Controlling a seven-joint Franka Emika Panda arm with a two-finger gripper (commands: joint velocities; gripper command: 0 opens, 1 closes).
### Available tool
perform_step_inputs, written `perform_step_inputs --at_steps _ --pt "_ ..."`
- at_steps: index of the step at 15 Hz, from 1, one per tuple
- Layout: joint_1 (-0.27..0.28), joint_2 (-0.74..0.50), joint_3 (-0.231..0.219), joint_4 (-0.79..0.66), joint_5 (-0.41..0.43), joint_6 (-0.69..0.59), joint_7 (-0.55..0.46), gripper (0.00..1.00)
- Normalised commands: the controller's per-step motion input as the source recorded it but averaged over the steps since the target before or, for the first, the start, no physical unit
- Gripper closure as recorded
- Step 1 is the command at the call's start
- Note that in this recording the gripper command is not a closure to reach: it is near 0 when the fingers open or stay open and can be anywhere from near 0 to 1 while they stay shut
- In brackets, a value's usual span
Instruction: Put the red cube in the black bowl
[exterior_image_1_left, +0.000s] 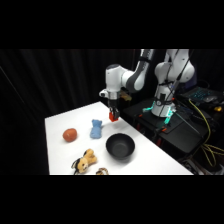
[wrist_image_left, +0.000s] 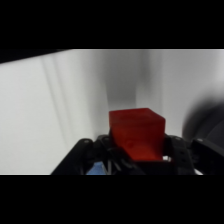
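The red cube (wrist_image_left: 136, 134) fills the lower middle of the wrist view, held between the black fingers of my gripper (wrist_image_left: 137, 150). From the side, the gripper (exterior_image_1_left: 113, 116) hangs in the air above the table with the small red cube (exterior_image_1_left: 113, 117) at its tip. The black bowl (exterior_image_1_left: 120, 146) sits on the white table below and slightly nearer the front than the gripper. A dark blurred edge of the black bowl (wrist_image_left: 205, 125) shows at the right of the wrist view.
A reddish-orange ball (exterior_image_1_left: 70, 134) lies at the left of the table (exterior_image_1_left: 150, 162). A blue plush toy (exterior_image_1_left: 96, 128) lies between ball and bowl. A brown plush toy (exterior_image_1_left: 85, 162) sits at the front edge. Dark equipment and cables (exterior_image_1_left: 200, 115) stand to the right.
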Motion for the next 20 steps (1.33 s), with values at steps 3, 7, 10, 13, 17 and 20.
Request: perform_step_inputs --at_steps 3,7,10,13,17,20 --pt "0.105 -0.21 0.116 0.18 -0.362 -0.45 0.44 1.0" --pt "0.113 0.03 0.154 0.15 -0.07 -0.21 0.19 1.0" --pt "0.151 0.1 0.143 0.16 0.1 -0.09 0.07 1.0" --pt "0.147 0.12 0.115 0.18 0.112 -0.08 0.04 1.0" --pt "0.125 0.12 0.093 0.2 0.204 -0.07 -0.05 1.0" --pt "0.1 0.16 0.069 0.23 0.196 -0.06 -0.07 1.0"
